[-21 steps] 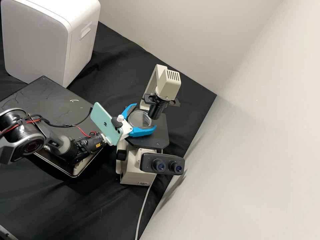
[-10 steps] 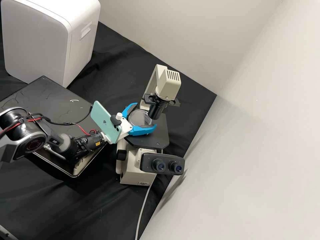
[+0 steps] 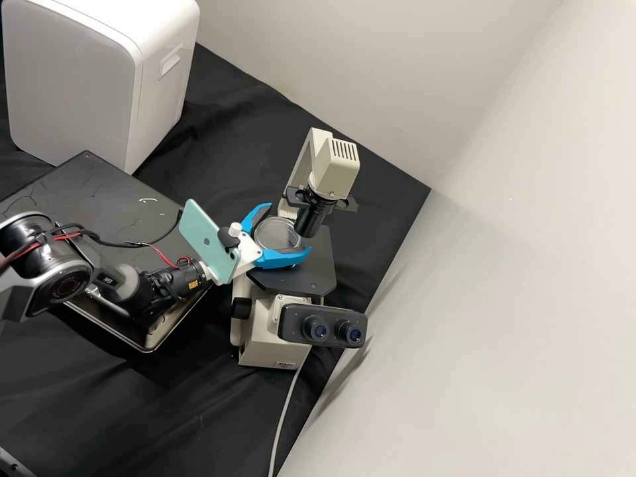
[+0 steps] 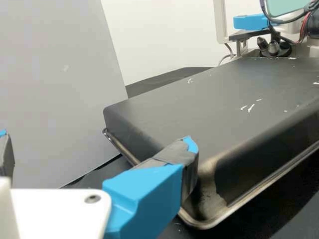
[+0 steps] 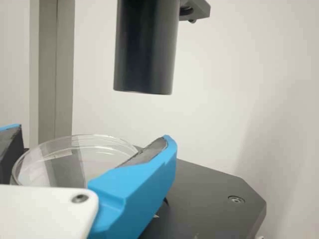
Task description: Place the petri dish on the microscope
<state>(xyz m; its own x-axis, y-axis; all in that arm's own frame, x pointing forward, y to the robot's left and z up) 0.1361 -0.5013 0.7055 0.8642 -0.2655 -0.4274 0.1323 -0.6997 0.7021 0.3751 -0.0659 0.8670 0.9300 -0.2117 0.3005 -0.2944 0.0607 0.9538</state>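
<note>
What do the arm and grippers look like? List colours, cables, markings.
The right arm is dark grey, with rounded joints, red and black cables and a yellow label. A mint-green rectangular plate backs its white gripper, whose curved fingers are blue. The left gripper has blue fingers with black pads.

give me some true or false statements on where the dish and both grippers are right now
1. The blue fingers of the right gripper have the petri dish between them. True.
2. The left gripper is open beside the black tray. True.
3. The petri dish lies on the black tray. False: it is over the stage of the microscope, under its dark tube.
4. The petri dish is opaque black. False: it is clear.
5. A white box stands at the bench's far left. True.
</note>
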